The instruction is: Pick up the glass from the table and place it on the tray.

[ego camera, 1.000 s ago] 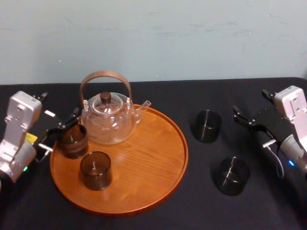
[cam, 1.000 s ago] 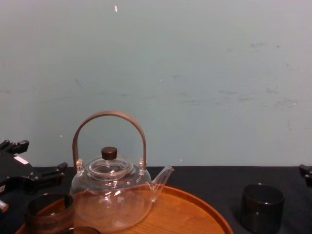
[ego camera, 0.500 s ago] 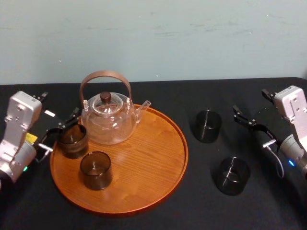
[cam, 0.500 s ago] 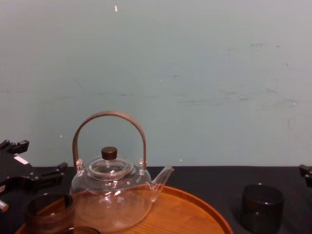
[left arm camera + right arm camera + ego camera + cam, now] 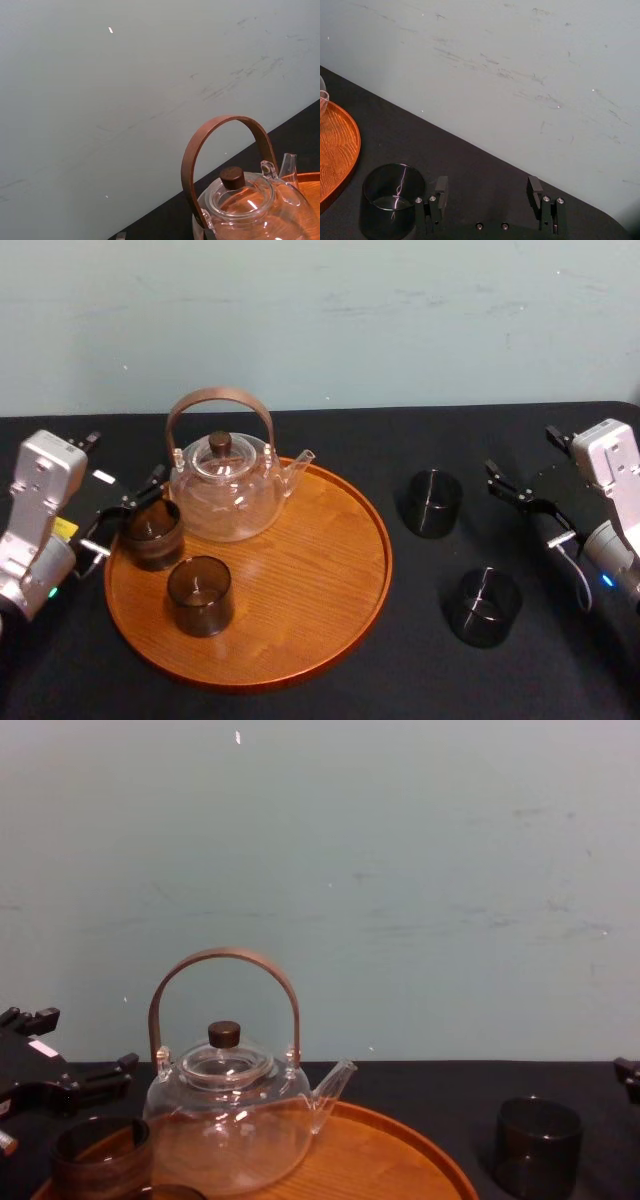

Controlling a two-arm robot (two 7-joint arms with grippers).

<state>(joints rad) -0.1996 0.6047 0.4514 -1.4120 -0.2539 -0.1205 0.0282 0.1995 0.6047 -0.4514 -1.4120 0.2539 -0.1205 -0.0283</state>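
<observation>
Two dark smoky glasses stand on the black table at right, one farther back [image 5: 432, 503] and one nearer [image 5: 482, 607]. Two more glasses [image 5: 152, 533] [image 5: 200, 595] stand on the round wooden tray [image 5: 320, 580]. My left gripper [image 5: 125, 515] is at the tray's left rim, open, its fingers above and behind the back-left glass on the tray with nothing between them. My right gripper [image 5: 525, 508] hovers open and empty to the right of the farther table glass. In the right wrist view its fingers [image 5: 441, 192] stand wide apart, with that glass [image 5: 392, 200] just beside them.
A clear glass teapot [image 5: 225, 485] with an arched brown handle stands at the back left of the tray, close to the left gripper. A pale wall runs behind the table's far edge. Black cloth [image 5: 430, 670] lies bare in front of the tray.
</observation>
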